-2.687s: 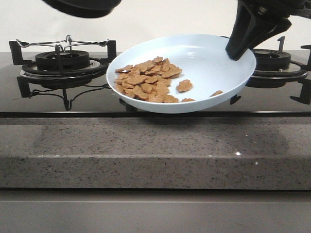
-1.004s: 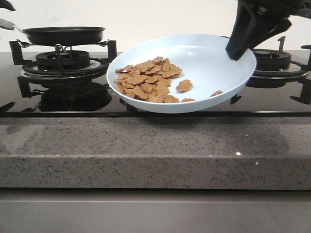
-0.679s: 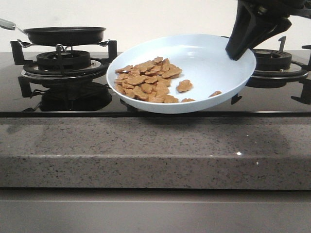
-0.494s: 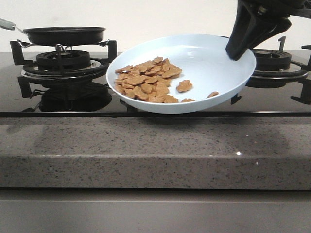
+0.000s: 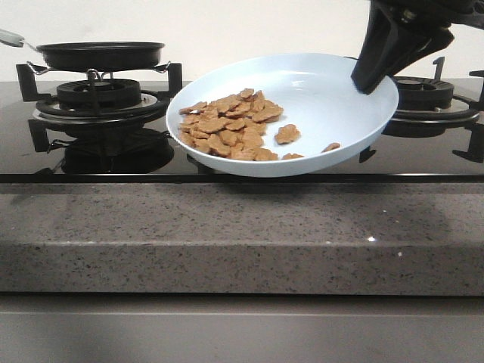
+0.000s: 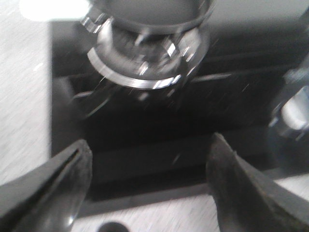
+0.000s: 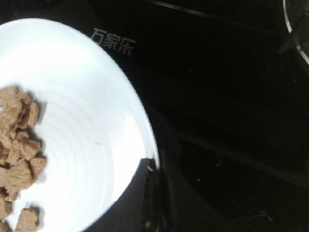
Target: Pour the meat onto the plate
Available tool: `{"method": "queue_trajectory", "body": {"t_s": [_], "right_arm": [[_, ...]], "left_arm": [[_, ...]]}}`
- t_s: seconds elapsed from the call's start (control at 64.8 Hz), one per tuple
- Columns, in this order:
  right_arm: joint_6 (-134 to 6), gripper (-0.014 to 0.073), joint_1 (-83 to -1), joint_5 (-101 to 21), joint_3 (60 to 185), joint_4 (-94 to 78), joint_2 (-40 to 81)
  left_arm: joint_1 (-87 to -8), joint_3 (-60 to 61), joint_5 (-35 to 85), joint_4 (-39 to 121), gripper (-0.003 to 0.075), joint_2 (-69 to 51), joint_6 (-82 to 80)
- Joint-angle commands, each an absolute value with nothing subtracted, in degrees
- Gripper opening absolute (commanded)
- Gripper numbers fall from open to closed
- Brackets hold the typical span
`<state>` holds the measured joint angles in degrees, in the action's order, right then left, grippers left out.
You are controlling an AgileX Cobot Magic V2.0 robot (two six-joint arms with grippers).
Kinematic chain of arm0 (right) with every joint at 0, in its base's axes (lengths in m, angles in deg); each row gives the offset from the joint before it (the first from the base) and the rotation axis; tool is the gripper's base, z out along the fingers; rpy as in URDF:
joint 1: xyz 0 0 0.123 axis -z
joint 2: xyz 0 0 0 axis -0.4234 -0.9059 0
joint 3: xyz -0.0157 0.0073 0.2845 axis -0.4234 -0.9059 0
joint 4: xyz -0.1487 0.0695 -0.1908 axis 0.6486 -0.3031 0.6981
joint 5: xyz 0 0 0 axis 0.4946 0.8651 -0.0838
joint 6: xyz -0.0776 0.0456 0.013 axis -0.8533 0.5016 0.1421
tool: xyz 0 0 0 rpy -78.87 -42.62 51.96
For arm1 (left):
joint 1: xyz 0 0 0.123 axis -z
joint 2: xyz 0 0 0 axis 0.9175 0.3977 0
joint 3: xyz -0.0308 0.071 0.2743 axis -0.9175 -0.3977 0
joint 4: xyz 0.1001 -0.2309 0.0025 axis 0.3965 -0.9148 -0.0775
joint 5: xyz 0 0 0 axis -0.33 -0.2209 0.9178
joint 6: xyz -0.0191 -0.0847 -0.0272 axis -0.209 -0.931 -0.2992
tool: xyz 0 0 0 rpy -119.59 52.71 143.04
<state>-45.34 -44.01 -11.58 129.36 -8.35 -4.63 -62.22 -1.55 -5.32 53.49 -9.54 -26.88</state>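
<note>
- Fingers (image 6: 58, 188) of the left gripper (image 6: 149, 186) stood wide apart in the left wrist view, with nothing between them; the arm itself did not show in the front view.
- Under those spread fingers lay the black glass of the stove (image 6: 159, 121), and farther off a blurred metal burner ring (image 6: 145, 63) with a dark pan bottom above it.
- At the far left of the front view, a black frying pan (image 5: 100, 54) sat on the left burner grate (image 5: 98, 94), its pale handle (image 5: 13, 37) running off the frame edge.
- Near the middle, the plate (image 5: 333, 98) was held up above the stove's front edge, tilted so that its near-left side hung lowest.
- On that low side the meat (image 5: 227, 125) lay in a loose pile, with one slice (image 5: 286, 134) apart toward the centre and two more (image 5: 330, 147) close to the near rim.
- In the right wrist view the same meat (image 7: 17, 159) sat on the plate (image 7: 91, 121), well apart from the pinched rim.
- At the plate's far-right rim, the right gripper (image 5: 372, 72) came down from above, clamped on the edge; the right wrist view showed one dark finger (image 7: 145, 193) pressed over the rim.
- Behind it stood the right burner (image 5: 427, 94).
- A speckled stone counter (image 5: 242, 234) ran across the front, below the stove.
</note>
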Motion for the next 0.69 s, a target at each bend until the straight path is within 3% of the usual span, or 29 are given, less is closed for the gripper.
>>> {"method": "queue_trajectory", "body": {"t_s": [0.0, 0.679], "right_arm": [[-45.7, -0.0068, -44.0, -14.4, 131.0, -9.2, -2.2], [-45.7, -0.0068, -44.0, -16.3, 131.1, -9.2, -2.3]], "left_arm": [[-59.8, -1.4, -2.4, 58.9, 0.0492, -12.5, -32.4], [-58.2, -3.4, -4.2, 58.4, 0.0493, -14.7, -32.3]]}}
